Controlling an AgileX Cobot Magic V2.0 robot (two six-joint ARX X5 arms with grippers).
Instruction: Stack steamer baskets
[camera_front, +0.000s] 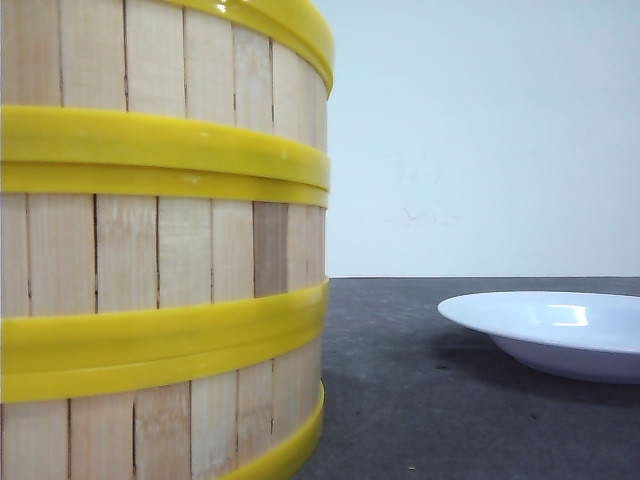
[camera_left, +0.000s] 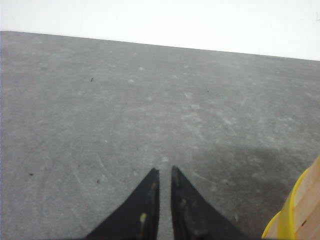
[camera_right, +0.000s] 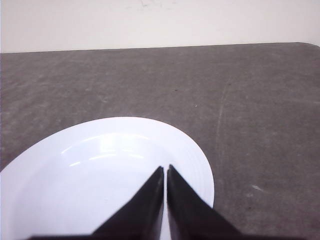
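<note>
Three steamer baskets (camera_front: 160, 250) stand stacked one on another at the left of the front view, very close to the camera, pale slats between yellow rims. A sliver of a basket (camera_left: 300, 212) shows at the edge of the left wrist view. My left gripper (camera_left: 165, 170) hangs over bare grey table beside it, shut with only a thin slit between the fingers and nothing held. My right gripper (camera_right: 165, 167) is shut and empty above the white plate (camera_right: 75, 175). Neither gripper shows in the front view.
The white shallow plate (camera_front: 560, 330) lies on the dark grey table (camera_front: 420, 400) to the right of the stack. A pale wall rises behind the table's far edge.
</note>
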